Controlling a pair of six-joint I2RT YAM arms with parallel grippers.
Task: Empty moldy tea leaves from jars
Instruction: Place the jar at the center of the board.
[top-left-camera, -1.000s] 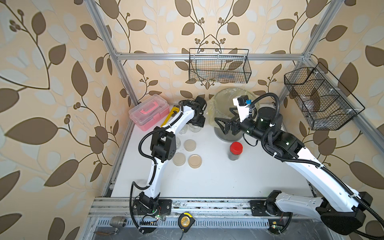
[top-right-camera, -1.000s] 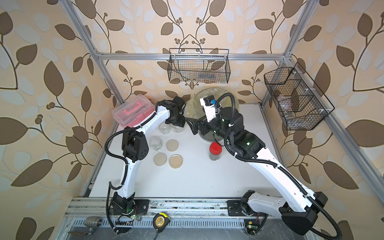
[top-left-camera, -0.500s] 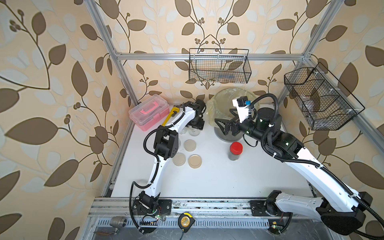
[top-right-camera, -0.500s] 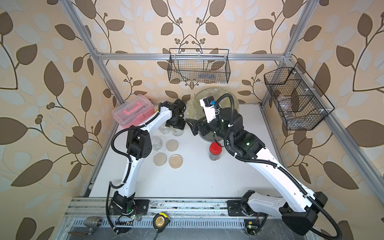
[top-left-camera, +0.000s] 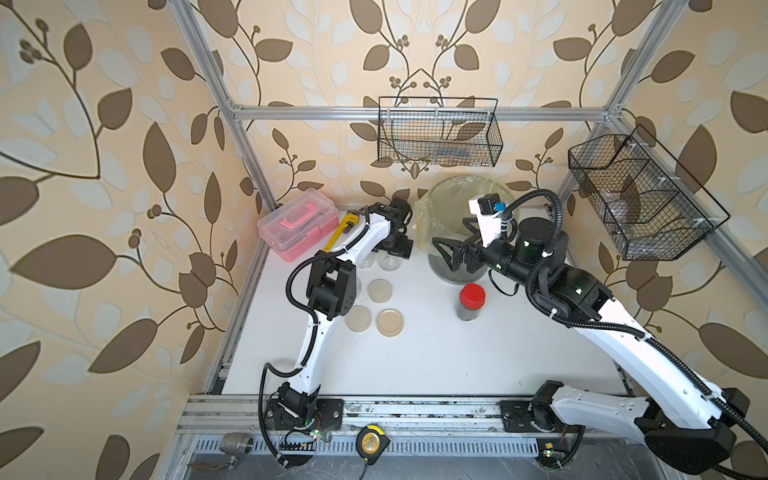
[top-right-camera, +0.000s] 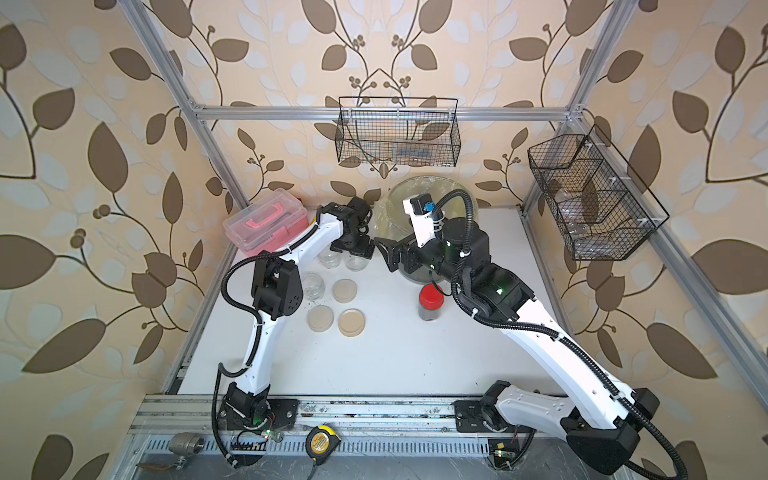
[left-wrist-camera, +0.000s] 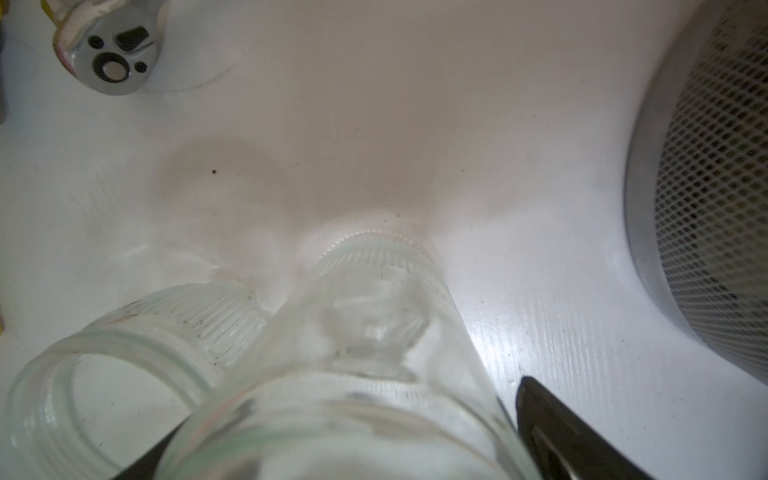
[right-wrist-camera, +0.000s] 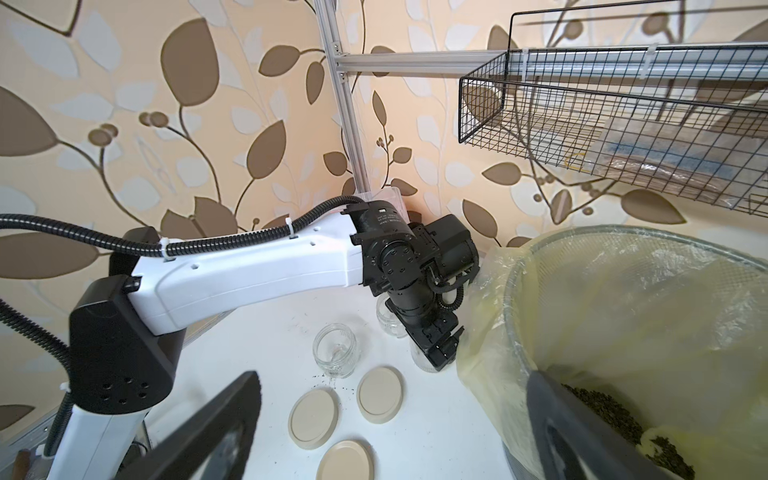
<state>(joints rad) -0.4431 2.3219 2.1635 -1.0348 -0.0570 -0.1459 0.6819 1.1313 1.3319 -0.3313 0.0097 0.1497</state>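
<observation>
Three jars (top-right-camera: 313, 286) are found emptied, far left, one straddled by the wide-spread left gripper (top-left-camera: 395, 251). The right gripper (top-left-camera: 442, 255) is held open, empty. Tea leaves (top-left-camera: 468, 312) are still sealed in the red-lidded jar (top-left-camera: 472, 295), centre.

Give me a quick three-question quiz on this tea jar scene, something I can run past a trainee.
1. How many beige lids lie loose on the table?
2. True or false: the red-lidded jar has already been emptied.
3. Where do the dumped tea leaves lie? A, pink toolbox; B, lined bin; C, wire basket.
Key: 1, three. 2, false: its lid is on and its glass looks dark with contents. 3, B.
</observation>
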